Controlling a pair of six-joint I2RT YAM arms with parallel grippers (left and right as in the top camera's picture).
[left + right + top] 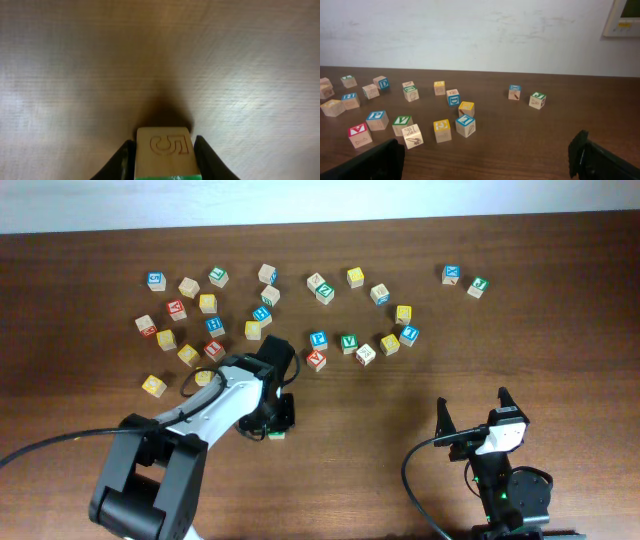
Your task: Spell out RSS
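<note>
My left gripper [276,429] is shut on a wooden letter block with a green edge [164,152], held low over the bare table in front of the block cluster; the block's green edge shows in the overhead view [276,436]. An engraved figure shows on the block's side face in the left wrist view. Several more letter blocks [318,338] lie scattered across the far half of the table. My right gripper [474,412] is open and empty near the front right, its fingertips wide apart [485,160].
The blocks spread from the far left [157,281] to the far right [478,287]. In the right wrist view a red block and a plain wooden block [465,125] lie nearest. A white wall rises behind the table.
</note>
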